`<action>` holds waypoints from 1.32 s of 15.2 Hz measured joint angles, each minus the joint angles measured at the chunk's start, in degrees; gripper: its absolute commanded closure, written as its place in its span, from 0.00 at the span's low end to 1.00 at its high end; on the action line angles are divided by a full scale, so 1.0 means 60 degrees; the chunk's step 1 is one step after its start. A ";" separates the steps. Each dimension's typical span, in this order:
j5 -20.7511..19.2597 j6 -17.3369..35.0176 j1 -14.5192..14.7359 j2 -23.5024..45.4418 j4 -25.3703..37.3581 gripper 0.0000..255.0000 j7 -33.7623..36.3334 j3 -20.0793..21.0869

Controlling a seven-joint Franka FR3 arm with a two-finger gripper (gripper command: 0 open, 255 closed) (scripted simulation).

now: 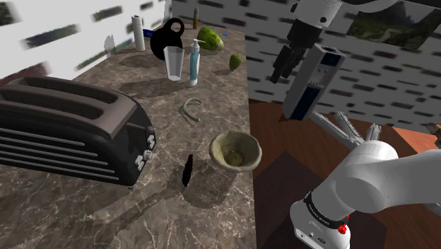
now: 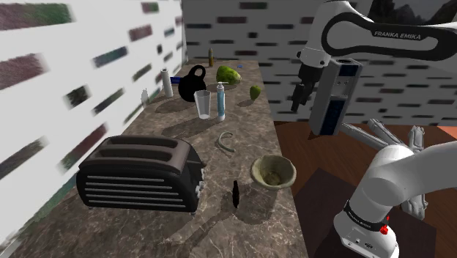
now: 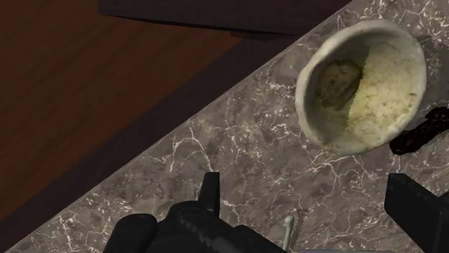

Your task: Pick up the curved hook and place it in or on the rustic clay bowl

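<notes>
The curved hook [image 1: 191, 109] is a thin grey-green arc lying flat on the marble counter [image 1: 127, 212], beyond the clay bowl [image 1: 235, 150]. The bowl is beige and rough, upright near the counter's edge, with a brownish lump inside. My gripper [image 1: 280, 69] hangs high in the air over the counter's edge, well above both. In the second exterior view the hook [image 2: 225, 141] lies between the glass and the bowl [image 2: 273, 171], with the gripper [image 2: 299, 98] far above. In the wrist view my gripper [image 3: 313, 205] is open and holds nothing; the hook's tip [image 3: 288, 231] and the bowl [image 3: 360, 86] lie far below.
A dark toaster [image 1: 71, 131] takes up the shoulder view's left. A small dark bottle [image 1: 187, 170] stands by the bowl. A glass [image 1: 174, 64], a pale dispenser bottle [image 1: 193, 62], a black jug [image 1: 168, 35] and green fruit [image 1: 210, 37] crowd the far end. Brown floor [image 3: 86, 86] lies past the counter's edge.
</notes>
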 measured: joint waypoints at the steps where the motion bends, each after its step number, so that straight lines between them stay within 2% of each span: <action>1: 0.0000 0.0000 0.0000 0.0000 0.0000 0.00 0.0000 0.0000; 4: 0.0104 0.0636 0.0069 0.0405 -0.0198 0.00 0.0093 0.0154; 11: 0.0369 0.2891 0.0274 0.2074 -0.0634 0.00 0.0322 0.0606; 20: 0.0478 0.5394 0.0497 0.4887 -0.0118 0.00 0.0667 0.1123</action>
